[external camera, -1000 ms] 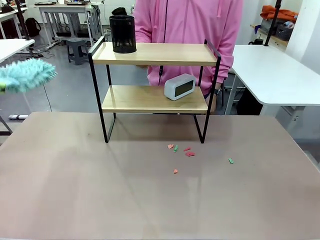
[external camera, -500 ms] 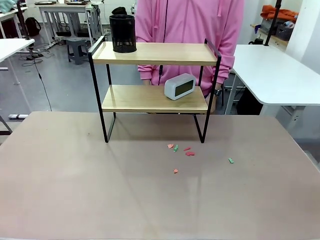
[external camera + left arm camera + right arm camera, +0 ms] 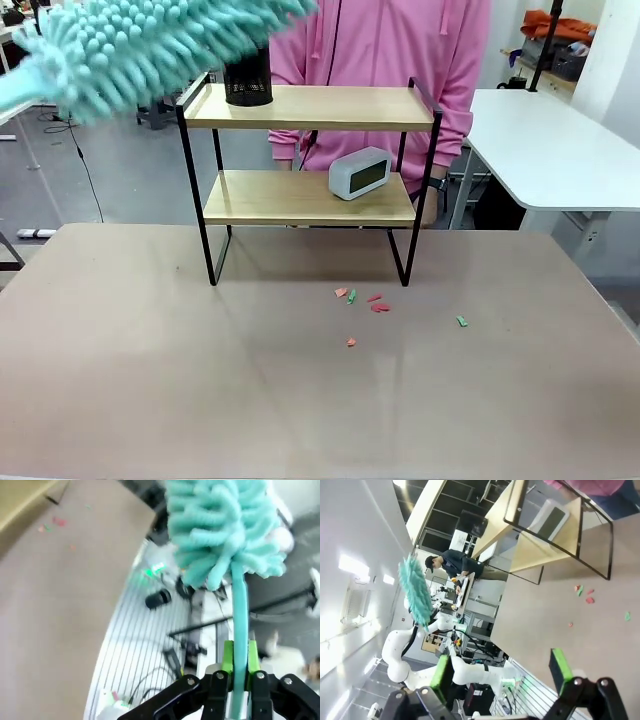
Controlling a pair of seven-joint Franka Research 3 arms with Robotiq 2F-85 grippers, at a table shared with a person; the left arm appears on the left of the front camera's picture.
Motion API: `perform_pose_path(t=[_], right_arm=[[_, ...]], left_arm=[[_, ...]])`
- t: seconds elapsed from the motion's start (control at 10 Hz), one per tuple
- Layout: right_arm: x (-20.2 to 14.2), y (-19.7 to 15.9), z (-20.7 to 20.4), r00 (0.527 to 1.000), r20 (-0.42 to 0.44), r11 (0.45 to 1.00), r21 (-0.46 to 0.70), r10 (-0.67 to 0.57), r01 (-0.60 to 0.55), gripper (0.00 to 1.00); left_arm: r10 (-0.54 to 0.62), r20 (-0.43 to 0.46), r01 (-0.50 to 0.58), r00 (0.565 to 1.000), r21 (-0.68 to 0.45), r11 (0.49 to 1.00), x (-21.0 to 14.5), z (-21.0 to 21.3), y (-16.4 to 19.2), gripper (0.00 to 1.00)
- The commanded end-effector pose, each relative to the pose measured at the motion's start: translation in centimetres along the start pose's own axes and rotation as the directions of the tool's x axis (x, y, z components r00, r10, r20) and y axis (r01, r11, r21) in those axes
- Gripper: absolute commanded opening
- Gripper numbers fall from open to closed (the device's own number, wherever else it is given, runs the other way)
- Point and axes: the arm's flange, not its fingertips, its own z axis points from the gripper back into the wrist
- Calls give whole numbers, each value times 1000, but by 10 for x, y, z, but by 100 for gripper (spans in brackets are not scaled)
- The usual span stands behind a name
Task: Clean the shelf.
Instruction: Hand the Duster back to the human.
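Black left gripper (image 3: 240,652): angular links, silver screw heads, bright green pads on slim fingers (image 3: 228,657). Same black links, screws and green pads on right gripper (image 3: 500,659). Glossy white, rounded left arm (image 3: 395,652).

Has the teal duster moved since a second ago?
Yes. The duster has swung up and right from the left edge, now overlapping the shelf's top-left corner.

Across from me the shelf (image 3: 320,107) stands upright on four thin black legs at the far middle of the counter (image 3: 150,380), two light wooden boards one above the other in a black metal frame, long side towards me.
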Motion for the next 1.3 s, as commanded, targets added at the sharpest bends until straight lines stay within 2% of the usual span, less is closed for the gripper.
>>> perform_pose_path(t=[0.0, 0.1, 0.2, 0.3, 0.4, 0.5, 0.6, 0.8, 1.0, 1.2], right_arm=[[0, 8, 2, 1000, 5, 1000, 1, 22, -22, 100], [0, 8, 2, 1000, 5, 1000, 1, 22, -22, 100], [0, 8, 2, 1000, 5, 1000, 1, 22, -22, 100], [1, -1, 0, 1000, 0, 1000, 1, -3, 3, 100], [-8, 2, -2, 999, -37, 999, 29, 23, -22, 100], [-13, 10, -30, 991, -125, 999, 1, 50, -50, 100], [-13, 19, -59, 983, -172, 998, -4, 64, -66, 100], [-19, 34, -117, 972, -223, 996, -26, 75, -83, 100], [-49, 45, -174, 972, -229, 997, -45, 49, -61, 100], [-74, 61, -201, 919, -395, 999, 37, 10, 5, 100]], left_arm=[[-156, -422, 123, 893, -105, 987, 15, -5, 17, 12], [-20, -480, 55, 877, 60, 997, 16, -9, 31, 12], [-27, -156, 23, 987, -28, 999, 14, -21, 13, 12], [-27, -156, 23, 987, -28, 999, 14, -21, 13, 12], [-10, -341, 7, 940, -10, 1000, 30, -48, 37, 12], [-6, -416, -5, 910, -25, 1000, 38, -66, 46, 12], [-5, -482, -18, 876, -44, 999, 47, -80, 52, 12], [13, -554, -45, 832, -44, 998, 63, -103, 62, 12], [46, -608, -96, 792, -50, 994, 71, -119, 78, 12], [71, -623, -128, 779, -48, 991, 76, -121, 91, 12]])
